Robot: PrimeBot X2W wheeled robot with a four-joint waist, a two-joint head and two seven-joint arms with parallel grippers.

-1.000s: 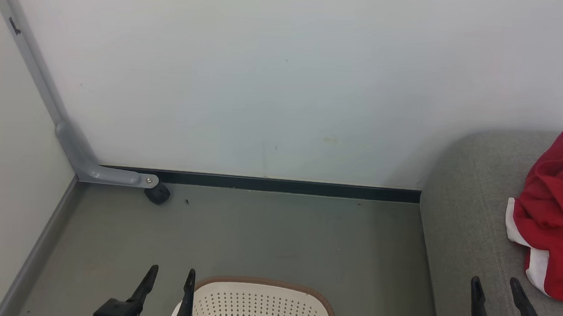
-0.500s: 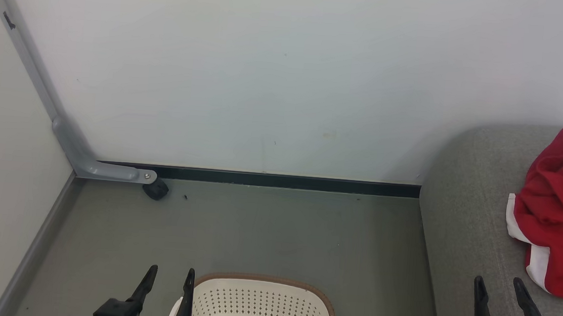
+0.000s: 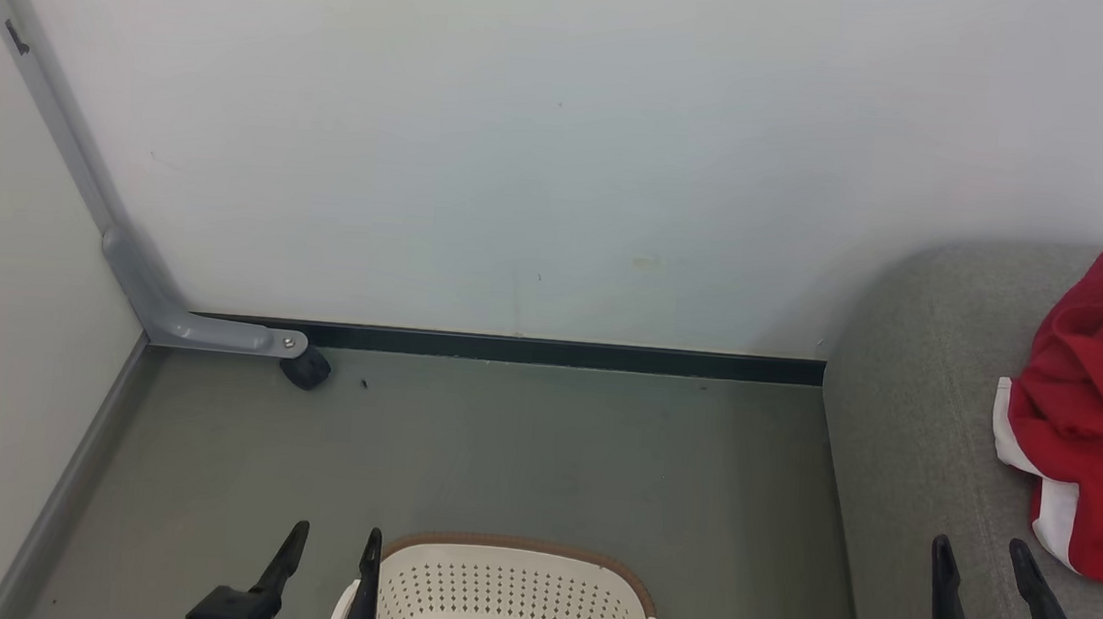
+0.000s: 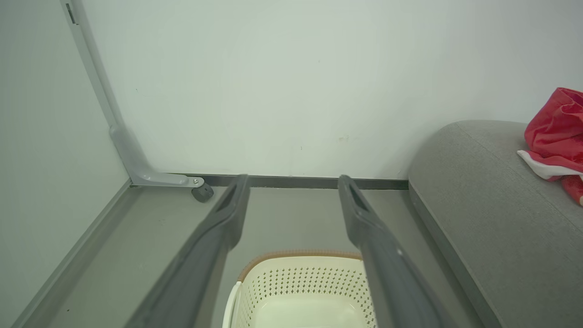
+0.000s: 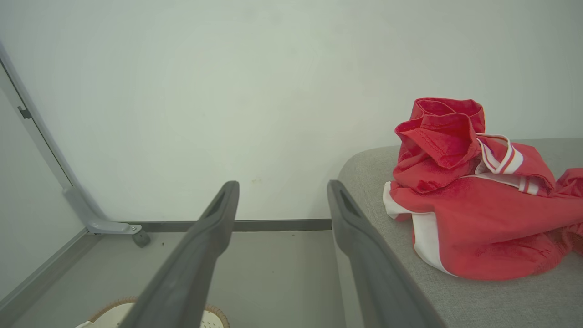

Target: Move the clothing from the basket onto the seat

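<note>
Head view gave us the left gripper [image 3: 337, 531] at the lower left with its two dark fingers spread apart, and the grey floor [image 3: 522, 453] showed through the gap between them. Its inner finger crossed the left end of the basket [image 3: 517, 548], though we could not tell whether it touched the plastic. From the left wrist view we looked along those parted fingers at the basket's brown rim and perforated cream wall, and the part of its inside we could see was plain pale plastic. At the lower right we saw the right gripper [image 3: 978, 545], its fingers likewise apart, over the near part of the seat [image 3: 911, 441]. The grey upholstery filled the space between the fingertips. Just to the right of that gripper, and apart from it, the clothing [image 3: 1092, 425] lay in a crumpled red heap with white panels on the seat cushion. The right wrist view showed us its white-striped edging and a folded cuff standing up at the top of the heap. The basket stood on the floor to the left of the seat. Beyond both, a black skirting strip [image 3: 558, 353] ran along the foot of the white wall [image 3: 562, 155]. In the left corner a grey metal bracket [image 3: 200, 333] ended beside a small black caster [image 3: 306, 370].
</note>
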